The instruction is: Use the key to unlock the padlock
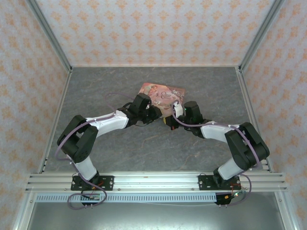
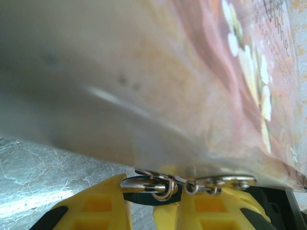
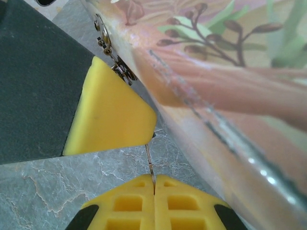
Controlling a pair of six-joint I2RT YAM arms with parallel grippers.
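In the left wrist view, my left gripper (image 2: 152, 197) is shut on the padlock (image 2: 146, 197). Its dark teal body sits between the yellow fingers (image 2: 103, 203), and the metal shackle (image 2: 143, 184) lies across its top, linked to a small chain (image 2: 218, 182). In the right wrist view, my right gripper (image 3: 154, 184) is shut on the key (image 3: 150, 165), a thin metal blade. The blade's tip reaches the corner of the left gripper's yellow finger (image 3: 108, 115), which hides the padlock there. From above, both grippers (image 1: 156, 114) (image 1: 171, 120) meet nose to nose at the tin's near edge.
The pink picture-printed tin (image 1: 160, 93) lies flat on the grey marbled table (image 1: 105, 86), right against both grippers. It looms close in both wrist views, as the tin (image 2: 192, 72) and tin (image 3: 230, 91). Patterned walls enclose three sides.
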